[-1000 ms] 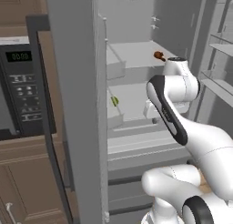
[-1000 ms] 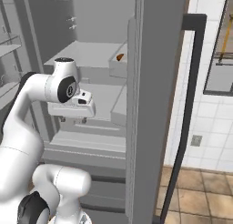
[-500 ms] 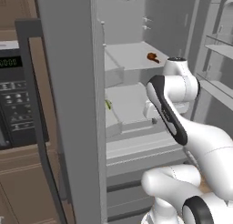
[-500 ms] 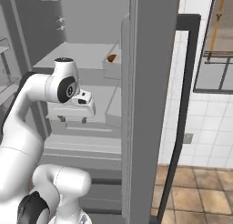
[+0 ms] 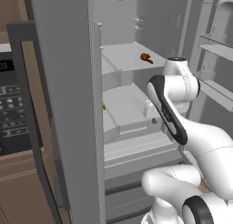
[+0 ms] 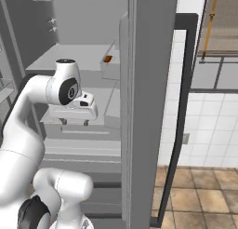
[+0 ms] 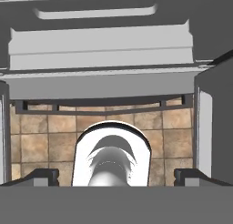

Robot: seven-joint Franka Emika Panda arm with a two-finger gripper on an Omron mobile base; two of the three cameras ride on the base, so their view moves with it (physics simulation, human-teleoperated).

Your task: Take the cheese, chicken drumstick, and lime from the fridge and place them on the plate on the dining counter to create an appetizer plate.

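The fridge [image 5: 68, 82] stands open in front of me. On its upper shelf lies the reddish-brown chicken drumstick [image 5: 146, 58], which the right base view also catches [image 6: 108, 59]. A sliver of the yellow-green lime [image 5: 103, 107] peeks out on the middle shelf behind the door edge. My gripper [image 6: 74, 123] hangs open and empty in front of the middle shelf, fingers pointing down, well below the drumstick. In the hand view the gripper [image 7: 116, 177] looks down at grey drawer fronts and floor tiles. The cheese is hidden. The plate and the dining counter are out of view.
A black microwave [image 5: 11, 109] is built in at the left. Dark door handles [image 5: 27, 104] [image 6: 179, 130] flank the opening. Door bins [image 5: 214, 45] line the right door. A white tiled wall [image 6: 209, 125] and brown floor tiles [image 6: 200, 191] lie to the right.
Both base views have shifted, so the base has driven on; the fridge opening and the microwave slid left. The arm keeps its pose with the gripper open.
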